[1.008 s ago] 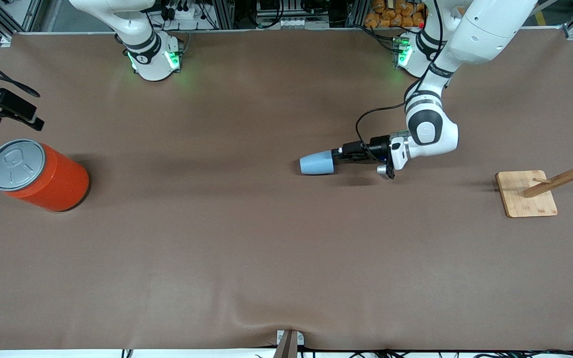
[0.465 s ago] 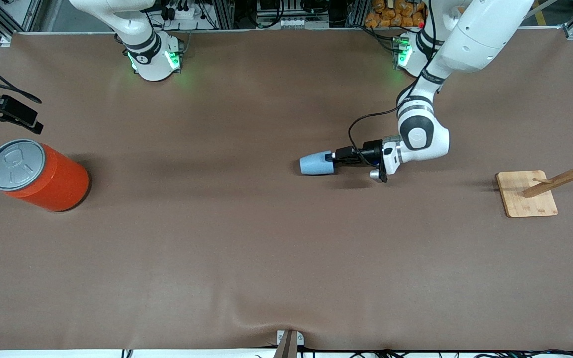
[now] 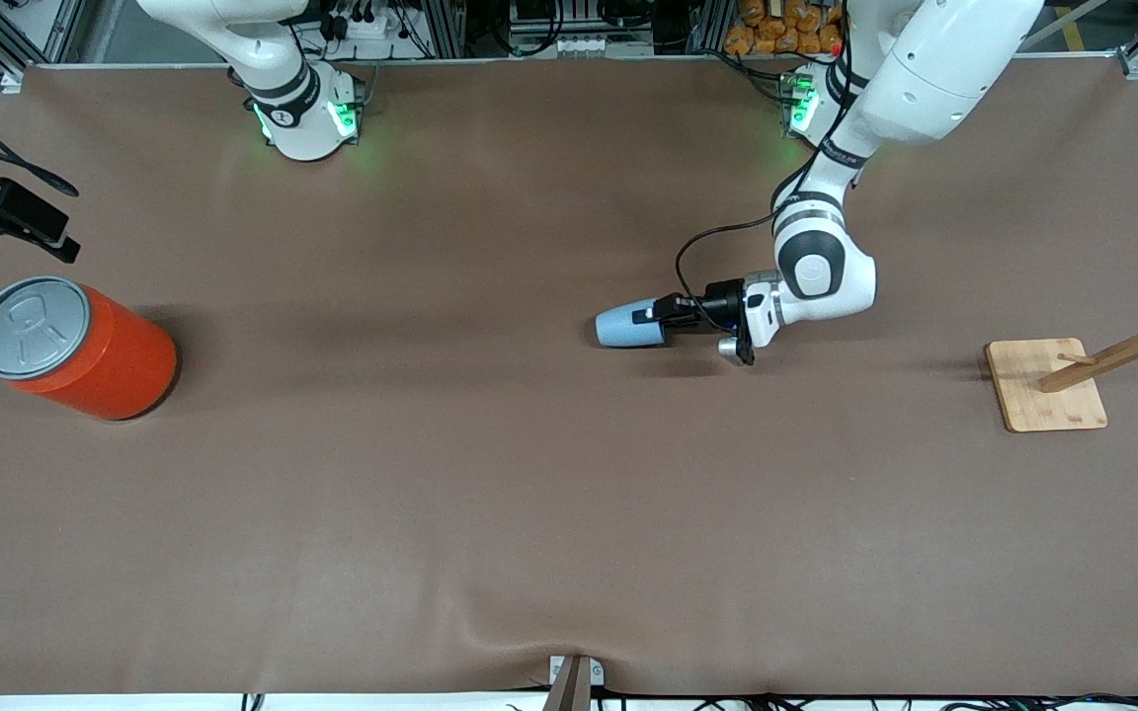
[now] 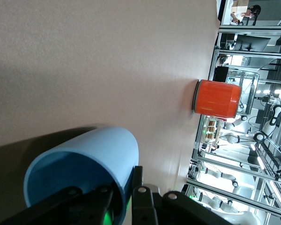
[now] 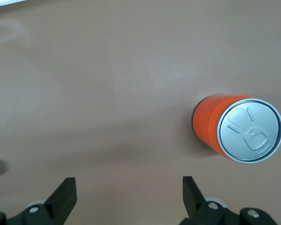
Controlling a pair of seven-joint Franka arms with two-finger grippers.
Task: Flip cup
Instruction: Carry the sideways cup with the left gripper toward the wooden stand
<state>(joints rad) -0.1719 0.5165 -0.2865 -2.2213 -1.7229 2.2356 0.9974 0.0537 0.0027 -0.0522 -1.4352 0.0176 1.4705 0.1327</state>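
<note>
We see the cup (image 3: pixel 628 327) lying on its side mid-table, its long axis running nine-to-three with the mouth at three o'clock, where our left gripper (image 3: pixel 656 316) is clamped on its rim, while the right gripper (image 5: pixel 129 197) waits spread wide, empty, near the orange can (image 3: pixel 85 348).

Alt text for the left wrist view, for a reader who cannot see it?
The left gripper is shut on the rim of the light-blue cup, which lies on its side on the brown table, its opening facing the camera. An orange can stands farther off.
</note>
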